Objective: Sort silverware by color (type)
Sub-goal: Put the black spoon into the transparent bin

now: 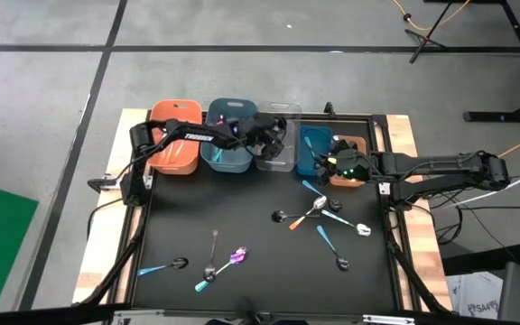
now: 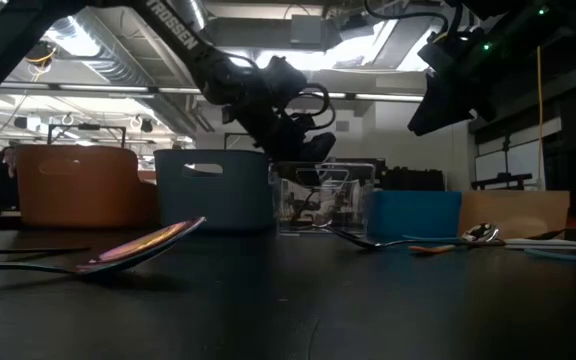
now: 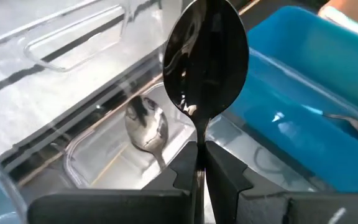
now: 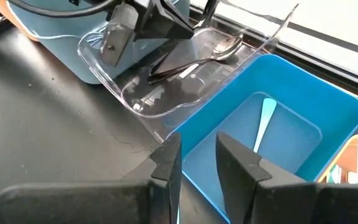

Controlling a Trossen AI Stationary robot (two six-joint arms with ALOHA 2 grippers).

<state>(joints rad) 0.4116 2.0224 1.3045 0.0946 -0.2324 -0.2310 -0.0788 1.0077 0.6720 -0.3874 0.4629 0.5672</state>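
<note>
The left arm's tool [image 3: 201,163] is pinched shut on the thin handle of a shiny silver metal spoon [image 3: 205,59]. The spoon stands up straight out of the two dark fingers [image 3: 225,171], bowl end away from the tool. Seen from above, this tool [image 1: 273,135] hangs right over the clear see-through plastic bin [image 1: 278,159] in the row of bins along the far edge of the bench.

Straight under the held spoon is the open inside of the clear bin. One more shiny silver spoon [image 3: 146,127] already lies on its floor. So the bin is below the spoon, not off to one side. I think the next thing is just to let go, and the spoon should fall in with the other one. Because its long way points up and away from the tool, it may tip over as it drops and could knock the bin's wall.

The bright blue plastic bin [image 4: 272,140] sits just beside the clear one. The right arm's tool [image 4: 196,162] hangs over it with its fingers partly apart and nothing between them. A light blue-handled utensil [image 4: 263,124] lies inside that bin.

More spoons still lie loose on the black bench [image 1: 242,217], nearer its front edge.
</note>
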